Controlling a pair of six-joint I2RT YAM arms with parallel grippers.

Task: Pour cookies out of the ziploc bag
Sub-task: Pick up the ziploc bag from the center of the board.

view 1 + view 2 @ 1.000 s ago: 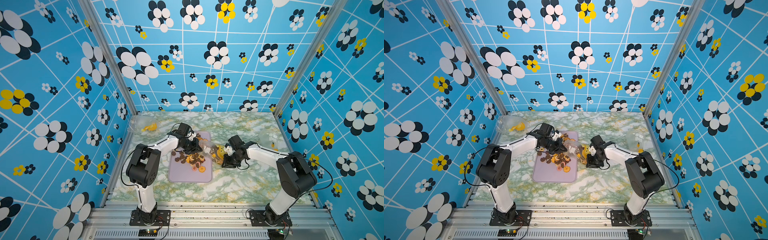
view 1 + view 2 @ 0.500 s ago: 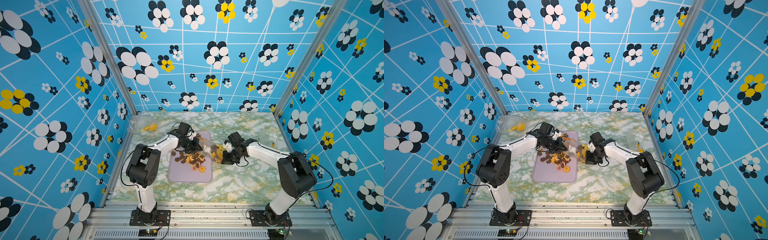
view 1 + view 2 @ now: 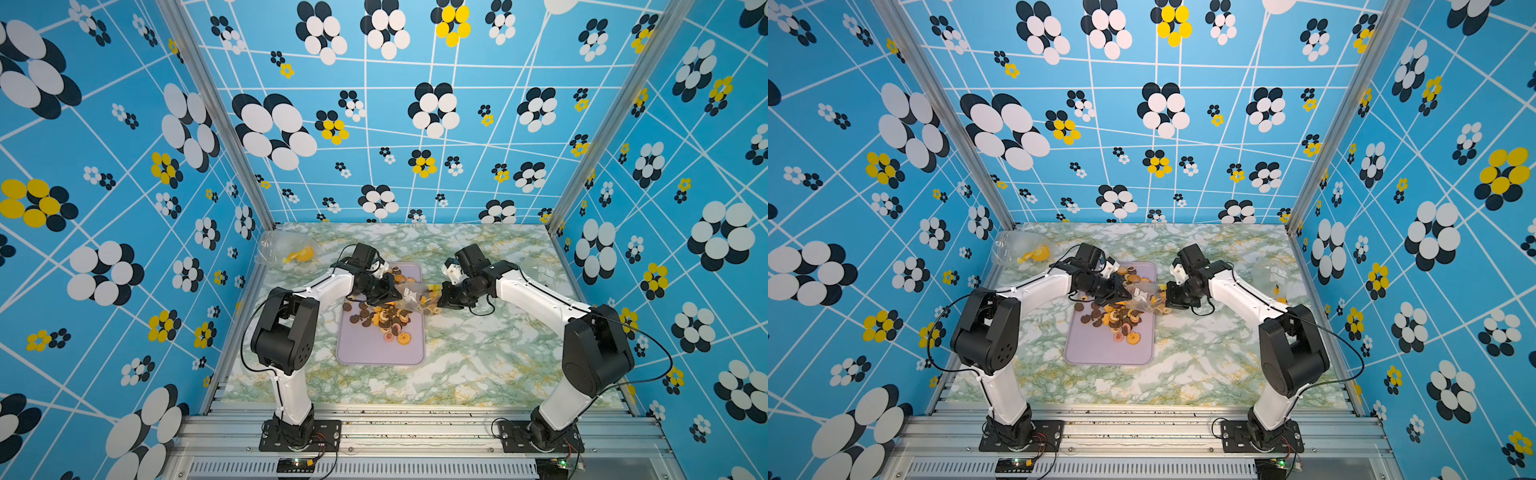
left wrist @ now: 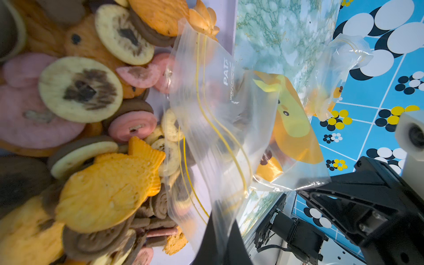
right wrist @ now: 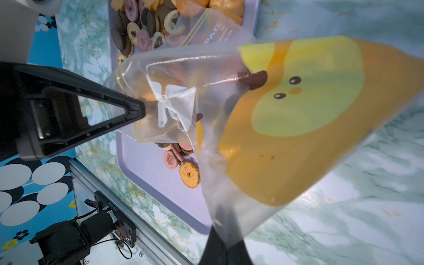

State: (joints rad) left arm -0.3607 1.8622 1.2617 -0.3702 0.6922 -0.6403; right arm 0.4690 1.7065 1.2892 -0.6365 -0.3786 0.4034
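Both grippers are pinching the ziploc bag (image 3: 415,296): left gripper (image 3: 394,291) at the zip mouth over the tray (image 3: 374,353), right gripper (image 3: 441,300) on the bottom end. The bag runs left-right, mouth left. The cookies (image 3: 380,321) are mostly heaped on the tray, so the right end looks like the one to lift.

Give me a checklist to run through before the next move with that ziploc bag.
1. Left claw shut on the ziploc bag: ok.
2. Right claw shut on the bag's opposite end: ok.
3. Bag mouth above the tray: ok.
4. Poured cookies piled on the tray: ok.
5. Bag emptied: not ok, a few pieces seem to remain inside.
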